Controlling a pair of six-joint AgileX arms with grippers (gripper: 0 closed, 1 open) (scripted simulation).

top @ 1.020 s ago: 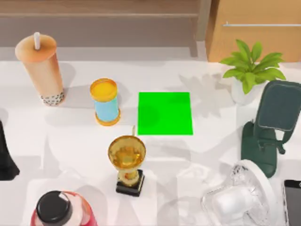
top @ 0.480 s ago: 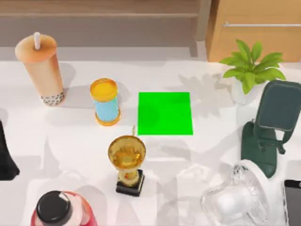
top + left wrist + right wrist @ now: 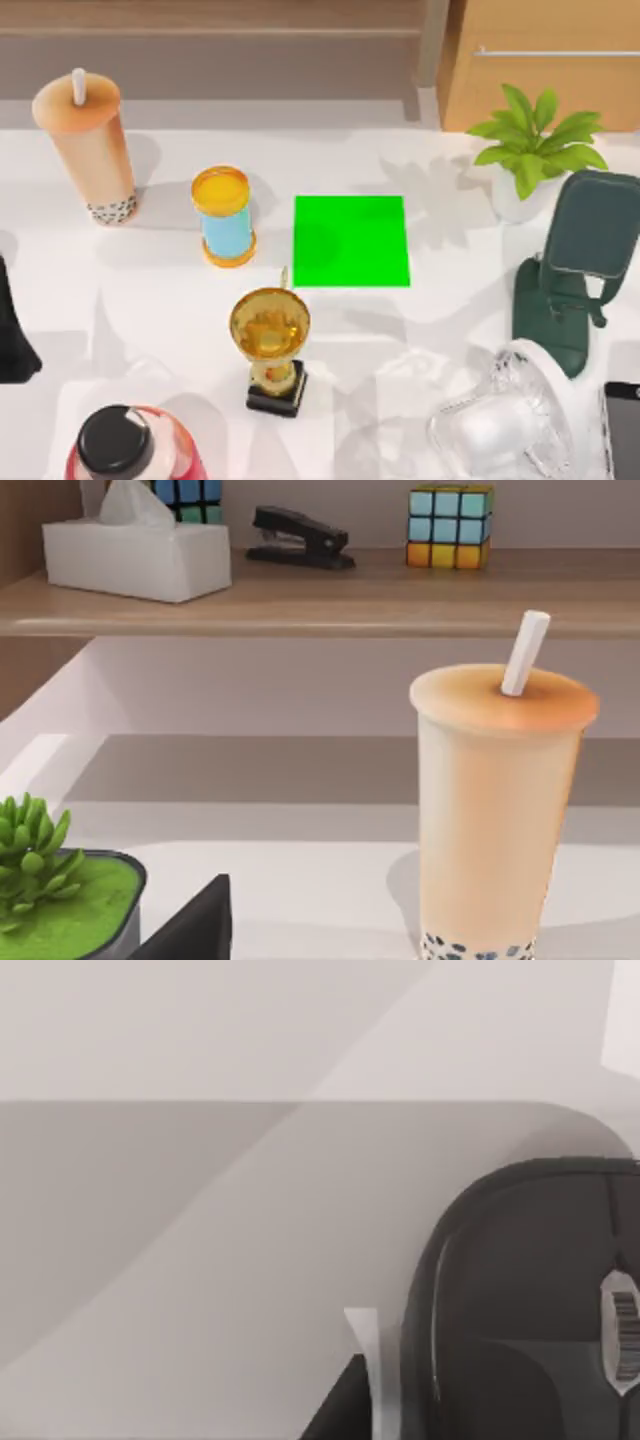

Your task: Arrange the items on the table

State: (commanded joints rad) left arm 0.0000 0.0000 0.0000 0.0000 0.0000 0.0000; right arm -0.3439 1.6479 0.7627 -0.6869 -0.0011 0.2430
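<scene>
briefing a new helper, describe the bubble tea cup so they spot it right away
Start from the green square in the middle of the table and look to the far left corner. There stands the bubble-tea cup, left of the blue can with the orange lid. It alone is tall and tan with a white straw.

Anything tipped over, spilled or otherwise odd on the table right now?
Nothing spilled. The bubble-tea cup, trophy and yellow-lidded can stand upright. The clear-caged fan lies tipped at the near right, beside the smartphone.

- Bubble-tea cup [image 3: 88,140]: tan, white straw [image 3: 78,86], dark pearls at base.
- Fan [image 3: 510,420]: white, clear cage.
- Mouse [image 3: 530,1310]: black.
- Smartphone [image 3: 625,425]: grey screen, black edge.
- Counter [image 3: 150,300]: white, faint grey marbling.
</scene>
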